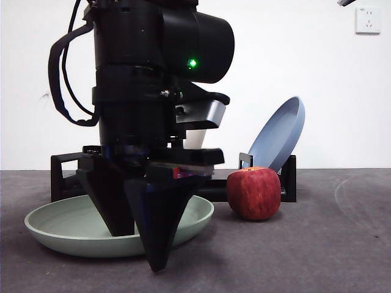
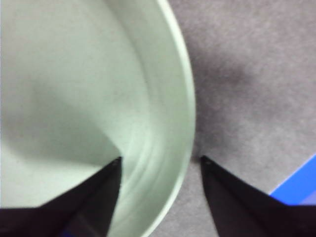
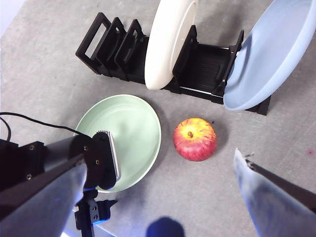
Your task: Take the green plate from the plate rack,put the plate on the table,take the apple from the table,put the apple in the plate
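Observation:
The green plate [image 1: 61, 226] [image 3: 128, 128] lies flat on the table [image 1: 330, 244] in front of the plate rack [image 1: 64, 174] [image 3: 202, 64]. My left gripper [image 1: 139, 250] [image 2: 160, 160] stands open at the plate's near rim [image 2: 185, 123], one jaw inside the plate, the other outside over the table. The apple [image 1: 254, 193] [image 3: 194, 139], red with a yellowish top, sits upright on the table just beside the plate, apart from it. High above the scene, my right gripper [image 3: 158, 160] is open and holds nothing.
A cream-white plate [image 3: 170, 42] stands upright in the middle of the rack. A blue plate [image 1: 278, 134] [image 3: 269, 54] leans in the rack's end slot behind the apple. A wall socket [image 1: 367, 19] is on the back wall.

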